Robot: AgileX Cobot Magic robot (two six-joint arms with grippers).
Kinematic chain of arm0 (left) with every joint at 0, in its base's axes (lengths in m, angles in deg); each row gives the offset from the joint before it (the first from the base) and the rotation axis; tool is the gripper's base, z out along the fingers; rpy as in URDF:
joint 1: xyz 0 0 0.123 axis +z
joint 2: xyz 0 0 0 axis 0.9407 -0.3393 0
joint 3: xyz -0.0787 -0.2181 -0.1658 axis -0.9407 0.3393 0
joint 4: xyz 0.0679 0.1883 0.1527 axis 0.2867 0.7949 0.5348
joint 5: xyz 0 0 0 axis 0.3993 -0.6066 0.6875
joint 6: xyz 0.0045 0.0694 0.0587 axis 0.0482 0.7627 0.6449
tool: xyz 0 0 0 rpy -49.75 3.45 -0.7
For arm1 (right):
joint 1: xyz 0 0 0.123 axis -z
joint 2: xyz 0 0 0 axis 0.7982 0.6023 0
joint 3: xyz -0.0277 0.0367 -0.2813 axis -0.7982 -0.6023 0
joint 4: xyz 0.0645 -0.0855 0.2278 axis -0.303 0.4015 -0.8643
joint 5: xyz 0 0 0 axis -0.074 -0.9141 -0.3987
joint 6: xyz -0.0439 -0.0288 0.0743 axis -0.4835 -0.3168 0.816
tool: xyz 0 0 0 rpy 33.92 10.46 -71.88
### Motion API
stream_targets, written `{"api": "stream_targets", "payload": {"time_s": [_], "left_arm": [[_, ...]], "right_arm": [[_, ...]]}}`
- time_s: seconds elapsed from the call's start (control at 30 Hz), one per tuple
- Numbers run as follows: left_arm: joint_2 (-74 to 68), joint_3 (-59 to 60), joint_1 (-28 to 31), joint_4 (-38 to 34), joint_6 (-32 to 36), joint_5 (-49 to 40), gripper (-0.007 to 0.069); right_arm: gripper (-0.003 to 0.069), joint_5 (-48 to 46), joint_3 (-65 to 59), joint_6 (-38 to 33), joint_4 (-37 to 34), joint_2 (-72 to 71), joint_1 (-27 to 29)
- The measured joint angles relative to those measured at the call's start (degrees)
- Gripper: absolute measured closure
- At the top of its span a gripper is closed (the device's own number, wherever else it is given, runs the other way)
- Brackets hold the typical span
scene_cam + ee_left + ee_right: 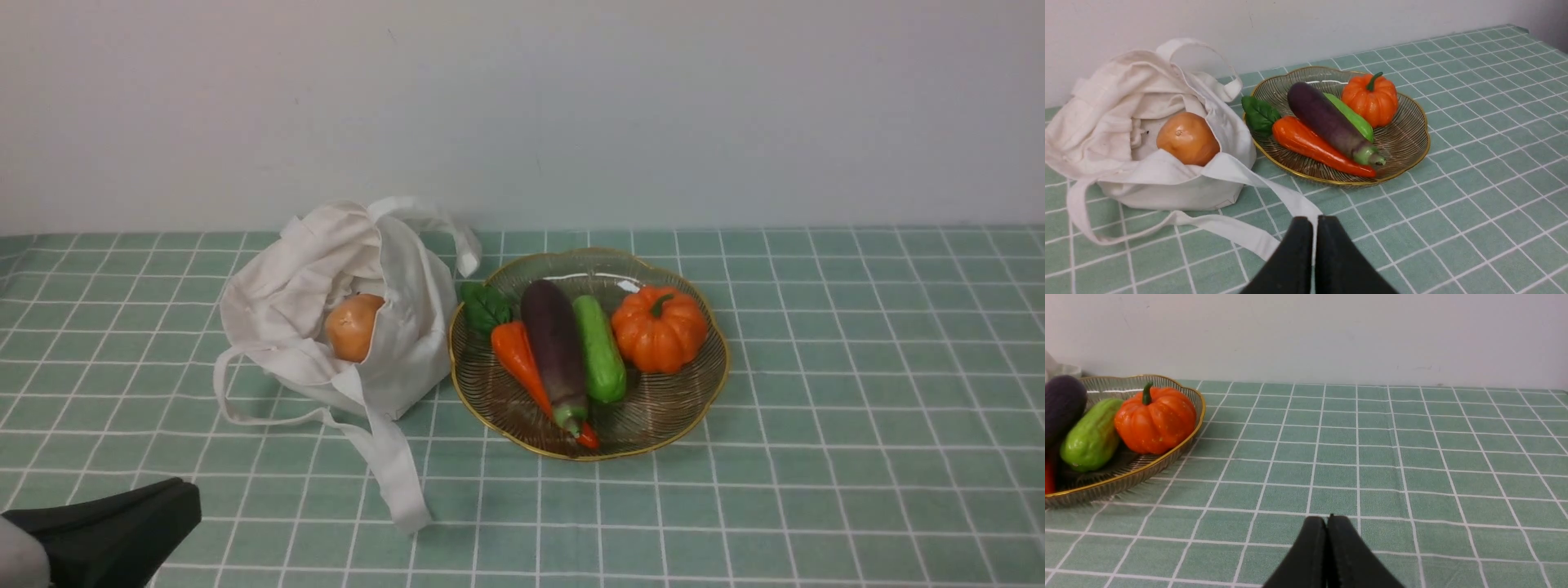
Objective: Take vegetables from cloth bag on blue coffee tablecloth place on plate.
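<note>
Well, onion (353, 327) inside cloth bag (277, 302)

An onion (353, 327) sits in the mouth of a cloth bag (277, 302) beside a plate (669, 404) holding an eggplant (555, 343), on a checked tablecloth (857, 408).

left gripper (1314, 222) — jaws pressed together, black fingers (1294, 253) meeting along one seam | left arm: only its dark tip shows, low in the front view's left corner, pointing forward and to the right | right gripper (1327, 520) — jaws pressed together, tips touching | right arm: seen from its wrist camera only
</note>
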State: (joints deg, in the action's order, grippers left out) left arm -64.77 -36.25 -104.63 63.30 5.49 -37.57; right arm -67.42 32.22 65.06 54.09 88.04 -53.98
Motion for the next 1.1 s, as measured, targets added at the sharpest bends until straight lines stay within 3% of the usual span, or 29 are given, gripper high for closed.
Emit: {"api": "stream_targets", "payload": {"time_s": [0.37,0.53,0.57,0.67,0.8,0.93,1.1], "left_arm": [[0.0,1.1,0.1,1.2,0.1,0.0,0.0629],[0.8,5.0,4.0,0.1,1.3,1.0,0.0629],[2.5,7.0,8.2,-1.8,3.6,2.3,0.0629],[4.6,8.8,13.3,-4.8,7.5,3.3,0.0629],[10.5,13.5,25.8,-11.5,18.1,3.8,0.0629],[17.6,17.2,33.5,-12.3,20.0,3.3,0.0629],[21.9,21.1,37.3,-11.6,19.4,3.2,0.0629]], "right_arm": [[0.0674,0.0,0.0,0.0,0.0,0.0,0.0],[0.0674,0.0,0.0,0.0,0.0,0.0,0.0],[0.0674,0.0,0.0,0.0,0.0,0.0,0.0],[0.0674,0.0,0.0,0.0,0.0,0.0,0.0],[0.0674,0.0,0.0,0.0,0.0,0.0,0.0],[0.0674,0.0,0.0,0.0,0.0,0.0,0.0],[0.0674,0.0,0.0,0.0,0.0,0.0,0.0]]}}
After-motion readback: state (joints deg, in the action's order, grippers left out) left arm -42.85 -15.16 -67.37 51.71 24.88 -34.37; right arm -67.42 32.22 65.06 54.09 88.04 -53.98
